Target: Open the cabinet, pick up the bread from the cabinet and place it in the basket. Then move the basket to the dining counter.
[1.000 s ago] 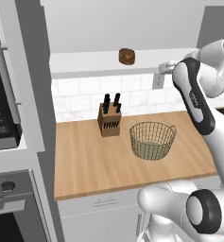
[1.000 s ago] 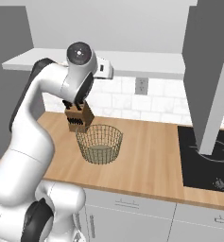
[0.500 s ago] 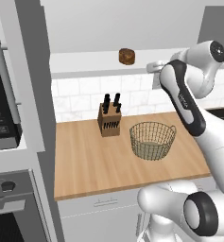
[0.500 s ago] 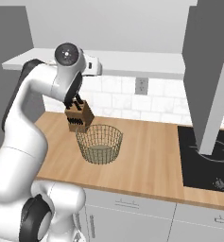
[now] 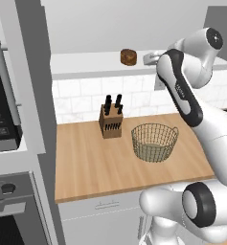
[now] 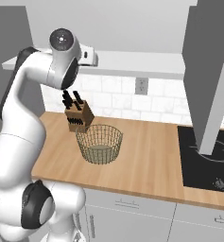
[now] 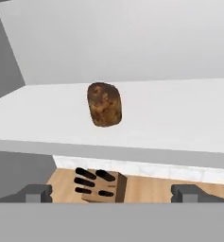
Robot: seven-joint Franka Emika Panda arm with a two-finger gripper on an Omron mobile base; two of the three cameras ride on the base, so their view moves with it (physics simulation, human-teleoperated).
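Note:
The cabinet stands open, and its white shelf [image 5: 86,64] [image 7: 179,123] carries the bread [image 5: 128,56] [image 7: 104,105], a small dark-brown lump. At shelf height my gripper [image 5: 151,58] [image 6: 88,56] [image 7: 113,194] is open, just right of the bread in the left base view and apart from it. In the hand view the bread lies straight ahead between the two fingertips [image 7: 38,193], with nothing in the jaws. Below on the wooden worktop sits the wire basket [image 5: 154,142] [image 6: 99,143], empty. The dining counter is out of view.
A wooden knife block [image 5: 111,119] [image 6: 79,116] [image 7: 100,185] stands left of the basket against the tiled wall. The open cabinet doors [image 5: 33,72] [image 6: 208,71] hang at either side. A black cooktop [image 6: 203,156] lies right; an oven stack [image 5: 5,119] stands left.
The arm has swung left and slightly up along the shelf, bringing the open gripper closer to the bread. Bread, basket and knife block have not moved.

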